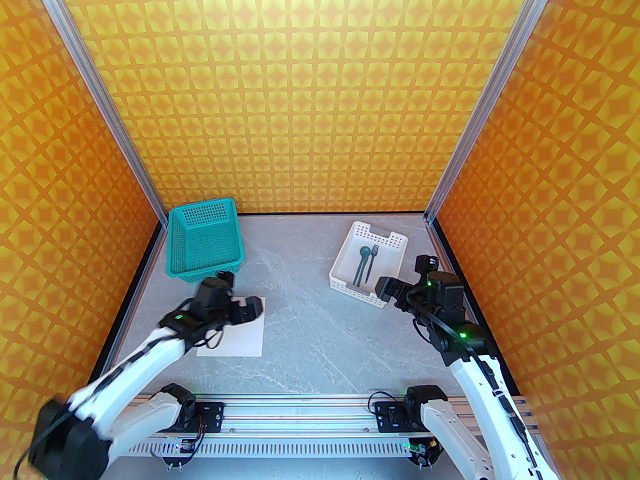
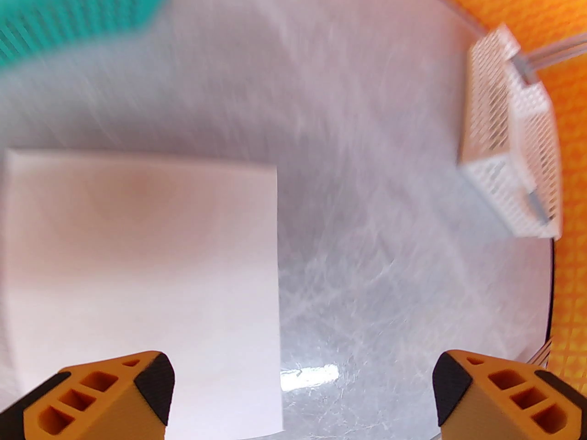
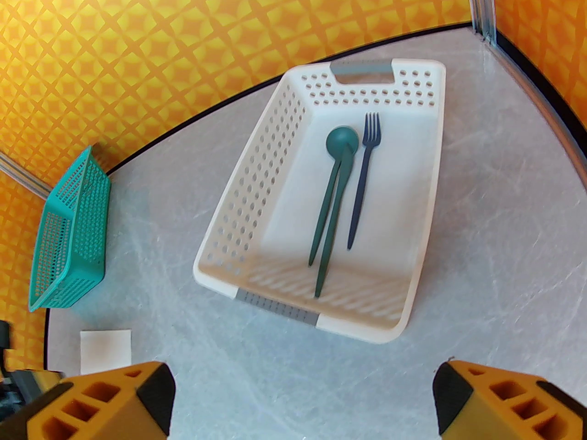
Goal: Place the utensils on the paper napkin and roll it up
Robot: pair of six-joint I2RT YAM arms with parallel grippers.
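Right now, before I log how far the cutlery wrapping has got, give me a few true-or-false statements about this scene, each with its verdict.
1. The dark plastic fork, knife and round-bowled spoon lie in the white perforated plastic tray. True.
2. The plain white paper napkin is rolled up. False: it lies flat on the grey table.
3. The left pincer is shut on the napkin. False: its jaws stand open, holding nothing.
4. The right pincer is open. True.
5. The teal perforated plastic basket holds the fork. False: the fork is in the white tray.
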